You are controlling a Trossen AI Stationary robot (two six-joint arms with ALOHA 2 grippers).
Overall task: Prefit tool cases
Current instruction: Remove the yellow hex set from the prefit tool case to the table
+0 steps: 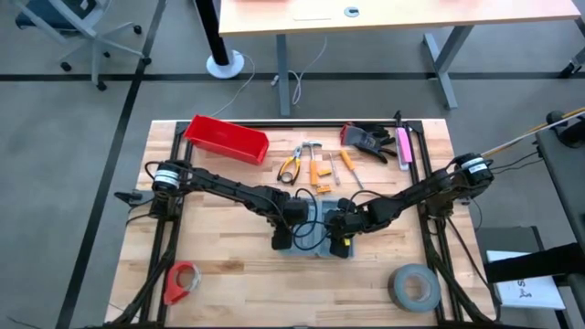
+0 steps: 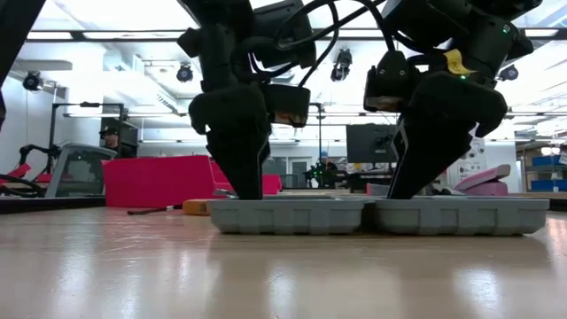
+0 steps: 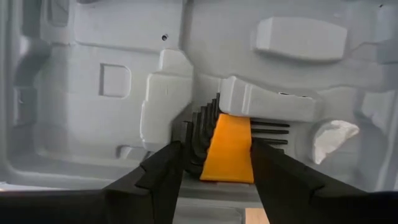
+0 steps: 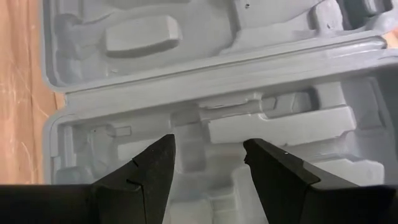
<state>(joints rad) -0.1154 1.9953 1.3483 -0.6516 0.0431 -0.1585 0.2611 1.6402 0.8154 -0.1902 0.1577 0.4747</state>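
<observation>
A: Where is the tool case (image 1: 311, 239)?
B: It lies opened out flat near the middle of the wooden desk (image 1: 228, 274), toward its front edge. In the low view its two grey halves sit side by side on the desk top.

A: And the arms?
B: Both reach in over it. The left end effector (image 1: 281, 239) is down on the left half of the case, the right end effector (image 1: 343, 245) on the right half.

A: How do the left fingers stand?
B: Parted, at a middling width. Its wrist view shows an orange hex key holder (image 3: 229, 149) with dark keys sitting in a moulded recess, between the two fingers. I cannot tell whether the fingers touch it.

A: The right one?
B: Parted about halfway over the grey recesses, with nothing between the fingers. The hinge line of the case runs across that view just beyond the fingertips.

A: What else is on the desk?
B: A red bin (image 1: 227, 139) at the back left, pliers (image 1: 290, 166) and a screwdriver (image 1: 350, 168) behind the case, black gloves (image 1: 368, 140) and a pink tool (image 1: 402, 147) at the back right. A red tape dispenser (image 1: 182, 281) sits at the front left and a grey tape roll (image 1: 413, 286) at the front right.
</observation>
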